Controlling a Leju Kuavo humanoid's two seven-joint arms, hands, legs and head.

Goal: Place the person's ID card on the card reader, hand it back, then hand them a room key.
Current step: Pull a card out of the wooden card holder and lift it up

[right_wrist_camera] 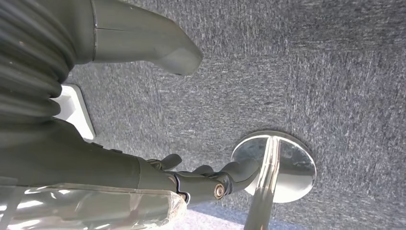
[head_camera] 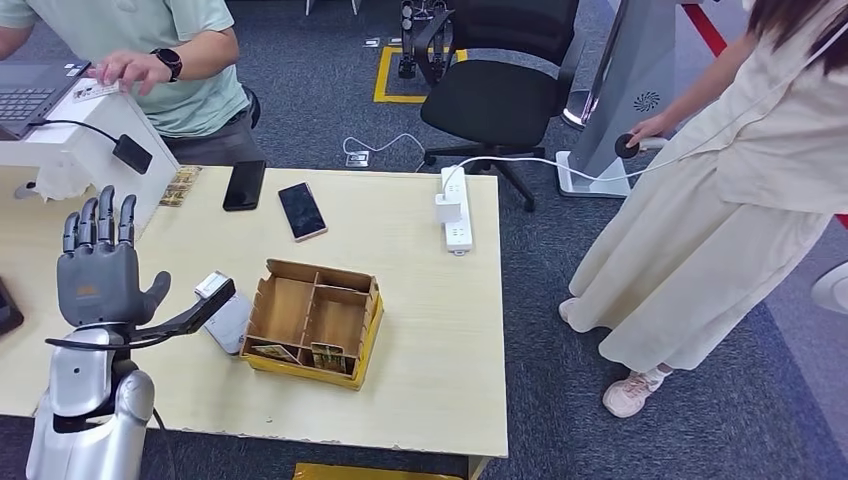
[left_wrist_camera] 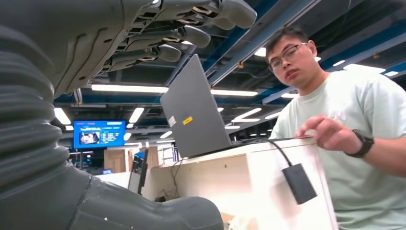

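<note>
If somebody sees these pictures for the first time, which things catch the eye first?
First comes the robot's raised left hand, open with fingers pointing up, at the table's left end. Next, the brown cardboard box with compartments in the table's middle, some cards in its near compartments. Then two people: one in a green shirt behind the table, one in a cream dress at its right.

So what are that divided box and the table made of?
The box looks like thin brown cardboard or plywood, matte, with slotted dividers and a yellow outer face. The table appears to be pale wood laminate: smooth, faint grain, slight sheen.
</note>
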